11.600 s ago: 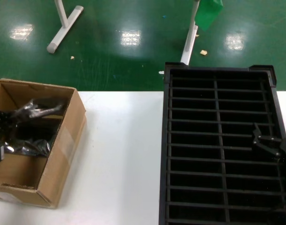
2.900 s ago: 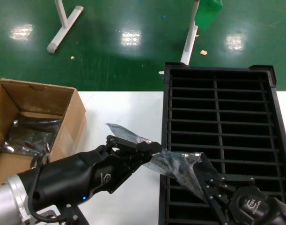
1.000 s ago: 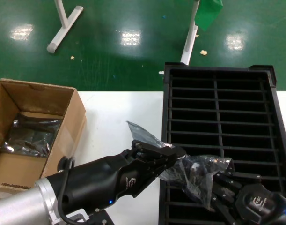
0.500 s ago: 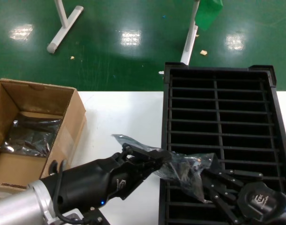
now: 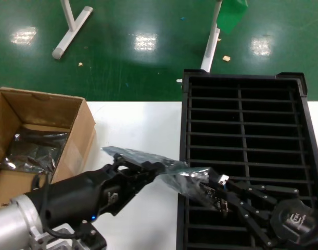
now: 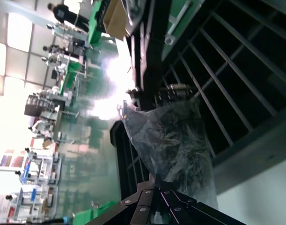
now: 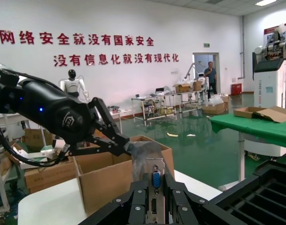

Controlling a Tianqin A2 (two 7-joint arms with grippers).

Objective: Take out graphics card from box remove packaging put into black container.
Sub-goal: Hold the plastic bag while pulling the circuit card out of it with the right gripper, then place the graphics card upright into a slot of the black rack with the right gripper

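Card half out of its bag, over the near-left corner of the black container (image 5: pixel 246 83).

Box (image 5: pixel 70 151) at the table's left edge holds more bags. Packaging (image 5: pixel 148 159): light, slick, crinkly; my left gripper (image 5: pixel 143 167) pinches its free end shut. Graphics card (image 5: pixel 213 190): stiff, fragile; my right gripper (image 5: pixel 226 194) clamps its bracket end, blue port facing it. Long axis runs roughly along the ribs, I judge.
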